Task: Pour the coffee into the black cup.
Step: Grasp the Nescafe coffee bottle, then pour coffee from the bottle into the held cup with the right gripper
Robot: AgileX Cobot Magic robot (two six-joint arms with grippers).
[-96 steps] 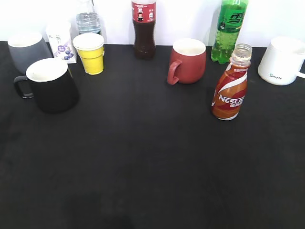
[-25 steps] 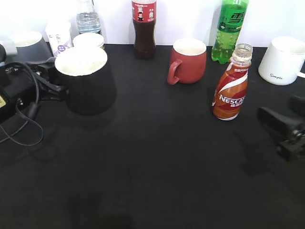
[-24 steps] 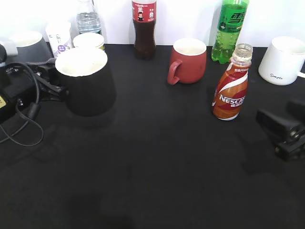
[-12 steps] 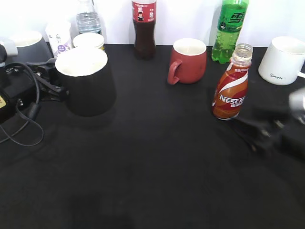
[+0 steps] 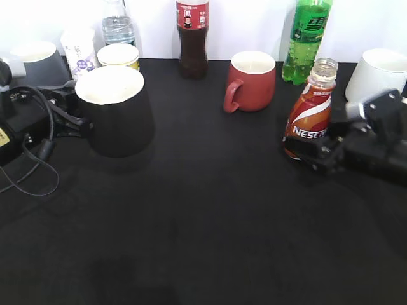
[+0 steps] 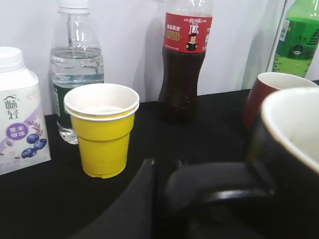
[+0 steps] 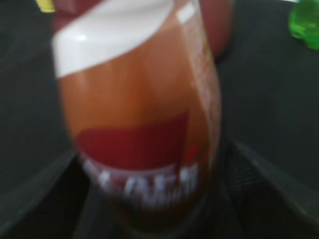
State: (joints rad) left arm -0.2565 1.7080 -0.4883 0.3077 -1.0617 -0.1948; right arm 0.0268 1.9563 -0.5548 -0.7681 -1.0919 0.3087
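The black cup (image 5: pixel 117 121), white inside, is at the left, and my left gripper (image 5: pixel 71 114) is shut on its loop handle. In the left wrist view the handle (image 6: pixel 214 184) lies against my finger (image 6: pixel 164 194), with the cup's rim (image 6: pixel 294 149) at the right. The coffee bottle (image 5: pixel 311 108) stands upright and uncapped at the right. My right gripper (image 5: pixel 311 155) is low around its base. In the blurred right wrist view the bottle (image 7: pixel 139 99) fills the space between my spread fingers (image 7: pixel 149 199), which look open on either side of it.
Along the back wall stand a grey mug (image 5: pixel 35 57), a milk carton (image 5: pixel 79 47), a water bottle (image 5: pixel 117 25), a yellow cup (image 5: pixel 118 56), a cola bottle (image 5: pixel 192 38), a red-brown mug (image 5: pixel 251 81), a green bottle (image 5: pixel 306 41) and a white mug (image 5: pixel 381 73).
My right gripper has come in from the right edge and now straddles the coffee bottle's base. The left gripper and the black cup have barely moved over the last second.
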